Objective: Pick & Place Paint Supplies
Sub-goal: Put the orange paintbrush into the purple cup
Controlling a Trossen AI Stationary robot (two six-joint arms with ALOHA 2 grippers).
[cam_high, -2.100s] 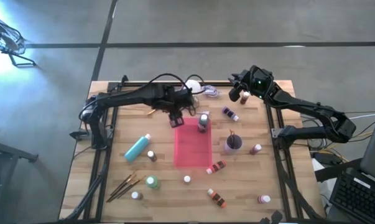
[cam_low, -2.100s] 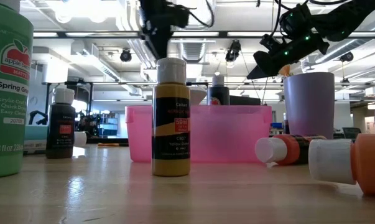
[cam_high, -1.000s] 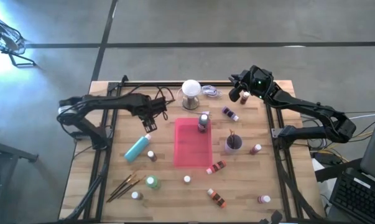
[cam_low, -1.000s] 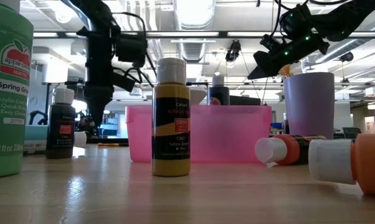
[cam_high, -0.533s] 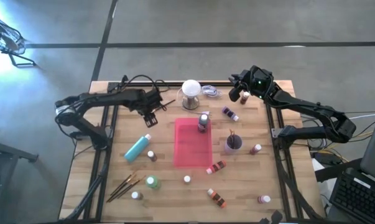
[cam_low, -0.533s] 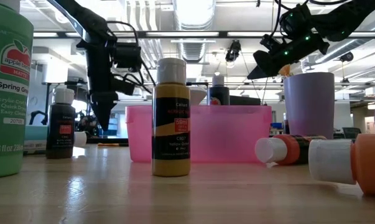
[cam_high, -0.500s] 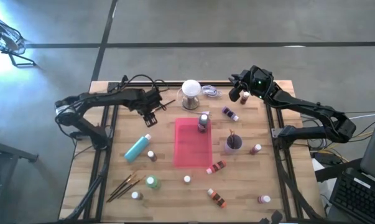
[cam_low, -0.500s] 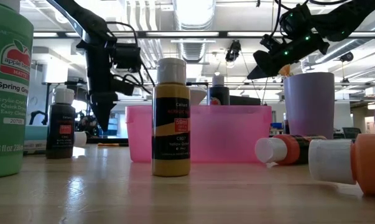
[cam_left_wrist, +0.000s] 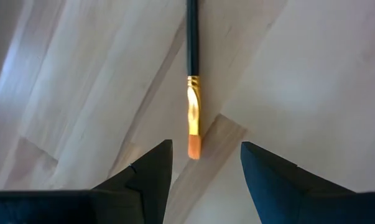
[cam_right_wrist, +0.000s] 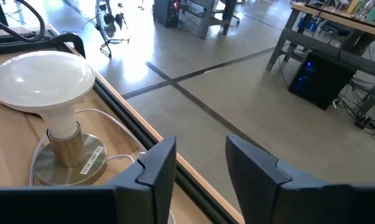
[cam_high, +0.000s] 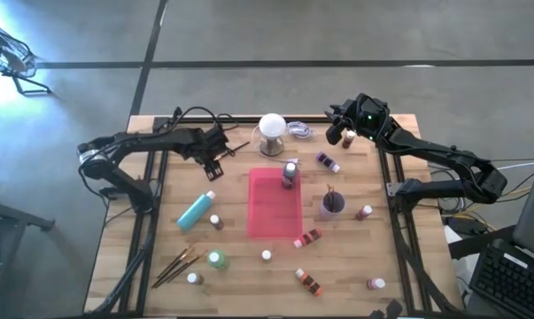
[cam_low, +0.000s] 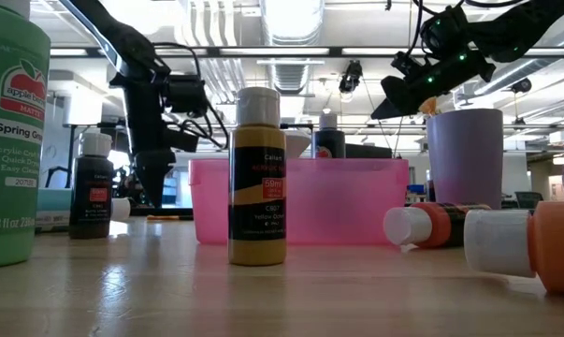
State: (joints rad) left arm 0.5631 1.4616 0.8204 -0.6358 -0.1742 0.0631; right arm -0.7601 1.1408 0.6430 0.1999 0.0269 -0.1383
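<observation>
Teal bottle lying flat; brushes front-left; small white-capped bottles scattered, some upright, some toppled.

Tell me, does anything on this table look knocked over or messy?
Yes. Several small paint bottles lie tipped on their sides, such as the orange one beside the pink tray and the teal bottle. One brush lies alone under the left tool.

Bright overhead lights (ceiling glare), blurred foreground bottles
</observation>
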